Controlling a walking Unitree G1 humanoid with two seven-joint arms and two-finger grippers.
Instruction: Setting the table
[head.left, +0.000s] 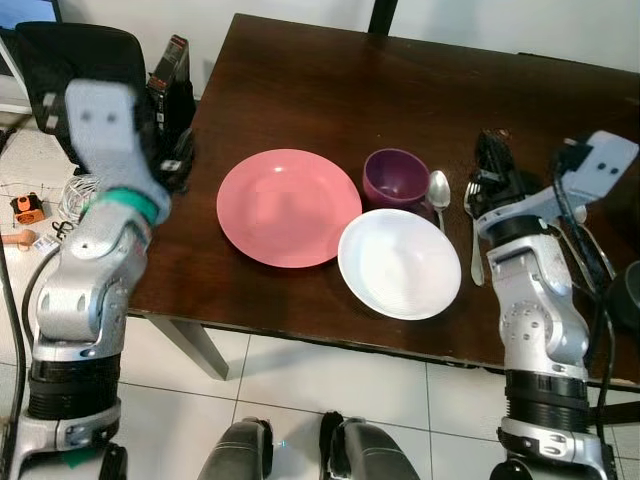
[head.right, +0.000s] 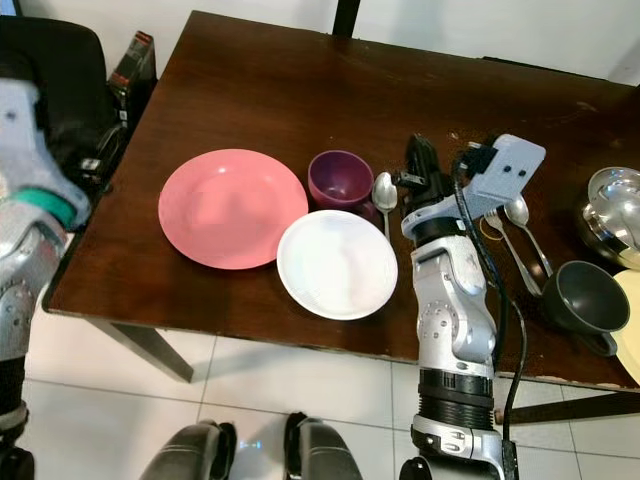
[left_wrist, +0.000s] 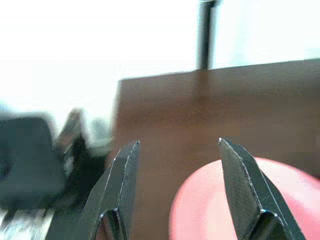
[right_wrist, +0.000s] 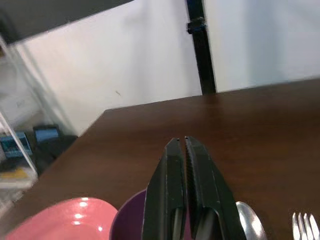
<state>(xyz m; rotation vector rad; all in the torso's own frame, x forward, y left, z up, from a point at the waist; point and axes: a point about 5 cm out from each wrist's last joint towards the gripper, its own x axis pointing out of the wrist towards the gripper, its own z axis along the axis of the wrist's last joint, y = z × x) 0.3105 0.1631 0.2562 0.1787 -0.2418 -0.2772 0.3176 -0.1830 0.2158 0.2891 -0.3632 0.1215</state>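
Pink plate (head.left: 289, 206) sits mid-table, left gripper (left_wrist: 177, 150) spread beside it; right gripper (right_wrist: 185, 150), pressed together just right of the spoon (head.left: 439, 190), could knock the purple cup (head.left: 396, 178) if it dips.

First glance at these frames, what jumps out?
The pink plate in the middle of the dark wooden table, with the white bowl overlapping its near right edge and a purple cup just behind the bowl. A spoon and fork lie right of the cup. The right gripper hovers just right of the cup and spoon with fingers shut, while the left gripper is open near the plate's left rim.
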